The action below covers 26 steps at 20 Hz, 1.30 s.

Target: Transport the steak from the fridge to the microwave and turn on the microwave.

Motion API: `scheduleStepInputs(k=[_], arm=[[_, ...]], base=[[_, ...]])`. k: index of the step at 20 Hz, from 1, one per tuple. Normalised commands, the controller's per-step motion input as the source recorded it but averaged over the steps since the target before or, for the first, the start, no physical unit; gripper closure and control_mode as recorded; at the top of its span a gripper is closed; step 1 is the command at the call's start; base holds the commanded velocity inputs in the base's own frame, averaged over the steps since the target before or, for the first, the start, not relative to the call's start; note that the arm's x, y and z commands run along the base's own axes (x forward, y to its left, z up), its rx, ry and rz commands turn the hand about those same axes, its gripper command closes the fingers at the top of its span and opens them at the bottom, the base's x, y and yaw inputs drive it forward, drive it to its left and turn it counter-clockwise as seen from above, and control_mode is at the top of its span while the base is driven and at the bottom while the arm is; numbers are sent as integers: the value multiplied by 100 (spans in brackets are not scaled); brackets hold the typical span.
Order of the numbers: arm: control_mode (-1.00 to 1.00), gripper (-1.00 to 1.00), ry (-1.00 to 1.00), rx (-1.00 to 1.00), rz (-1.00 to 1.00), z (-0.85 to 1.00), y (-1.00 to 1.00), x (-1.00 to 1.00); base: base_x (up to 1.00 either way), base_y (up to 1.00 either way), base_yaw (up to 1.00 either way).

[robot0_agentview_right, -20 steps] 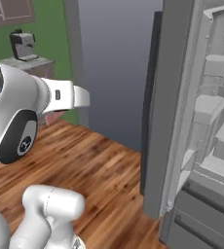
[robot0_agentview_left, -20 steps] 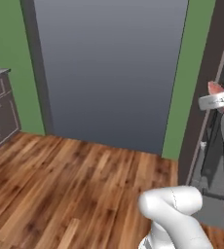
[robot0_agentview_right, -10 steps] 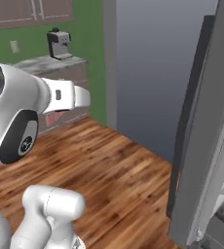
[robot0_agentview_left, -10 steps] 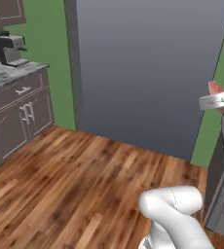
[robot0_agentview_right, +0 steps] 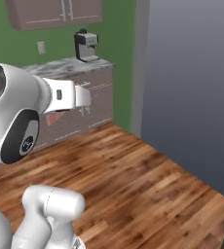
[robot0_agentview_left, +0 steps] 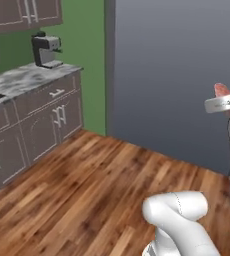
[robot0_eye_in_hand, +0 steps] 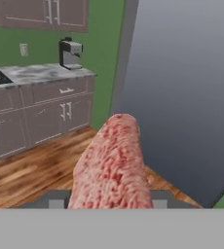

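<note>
up close jaws clamp steak (robot0_eye_in_hand: 113, 165) | coffee machine (robot0_agentview_left: 45, 50) on counter (robot0_agentview_left: 27, 79)

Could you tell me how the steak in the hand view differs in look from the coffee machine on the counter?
The steak is pinkish-red and mottled; the coffee machine is dark and silvery. The steak is rounded and soft-edged; the coffee machine is boxy and upright. The steak rises at the gripper, off any surface; the coffee machine stands on the marbled counter against the green wall. They share little beyond showing in the same view.
</note>
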Motion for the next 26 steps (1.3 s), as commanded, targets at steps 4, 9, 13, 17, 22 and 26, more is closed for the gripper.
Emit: scheduleStepInputs(k=[4,9,13,17,22,26], arm=[[100,100,0,0,0,0,0,0],[100,100,0,0,0,0,0,0],[100,100,0,0,0,0,0,0],[100,100,0,0,0,0,0,0],[100,100,0,0,0,0,0,0],[100,100,0,0,0,0,0,0]], base=[[76,46,16],[97,34,11],[98,43,15],[56,57,50],[25,58,60],[15,64,43]])
